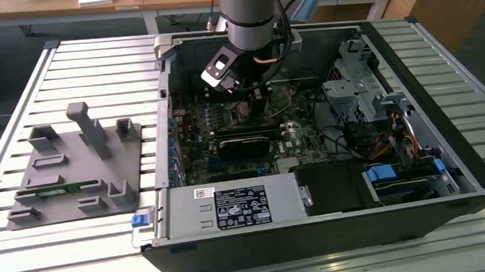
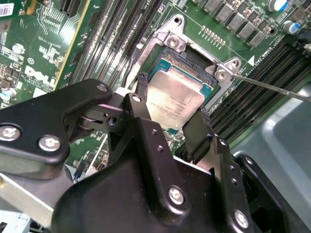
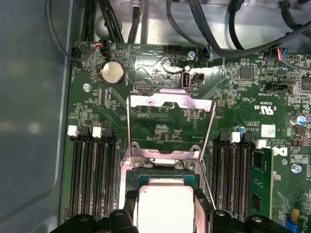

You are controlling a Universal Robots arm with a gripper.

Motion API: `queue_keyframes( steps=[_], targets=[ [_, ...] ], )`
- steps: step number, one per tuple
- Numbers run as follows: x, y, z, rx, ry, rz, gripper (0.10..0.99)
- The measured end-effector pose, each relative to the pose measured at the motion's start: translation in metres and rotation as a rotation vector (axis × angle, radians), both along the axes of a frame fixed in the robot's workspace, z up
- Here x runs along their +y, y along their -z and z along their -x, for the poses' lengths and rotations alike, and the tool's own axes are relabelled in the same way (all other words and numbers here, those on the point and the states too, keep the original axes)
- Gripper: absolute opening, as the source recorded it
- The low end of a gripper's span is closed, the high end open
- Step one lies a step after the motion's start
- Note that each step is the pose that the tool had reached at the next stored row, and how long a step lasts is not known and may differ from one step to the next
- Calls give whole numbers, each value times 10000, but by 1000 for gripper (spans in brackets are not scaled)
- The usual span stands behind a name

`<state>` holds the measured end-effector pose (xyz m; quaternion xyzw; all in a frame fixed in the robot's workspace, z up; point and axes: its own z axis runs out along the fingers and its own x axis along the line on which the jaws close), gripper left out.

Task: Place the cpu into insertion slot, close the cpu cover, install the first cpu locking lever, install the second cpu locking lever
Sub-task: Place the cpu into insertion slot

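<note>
Gripping: gripper jaws clamped on the cpu by two edges
Position: cpu at the insertion slot
Lid: cpu cover standing open

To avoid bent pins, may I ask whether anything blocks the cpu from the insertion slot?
Nothing visible: the cpu cover is swung open off the insertion slot, and the hand holds the cpu there.

cpu face pale tan-silver, green-edged; motherboard green, fine silver traces; cpu cover bare silver; gripper matt black; memory slots black, white clips
</note>
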<state>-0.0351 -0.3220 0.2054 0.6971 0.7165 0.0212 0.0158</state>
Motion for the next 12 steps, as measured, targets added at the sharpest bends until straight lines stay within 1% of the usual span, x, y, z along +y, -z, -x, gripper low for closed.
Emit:
queue_keyframes(
  steps=[4,12],
  targets=[
    [0,26,2,1,23,2,541],
    [1,33,1,0,24,18,541]
  ],
)
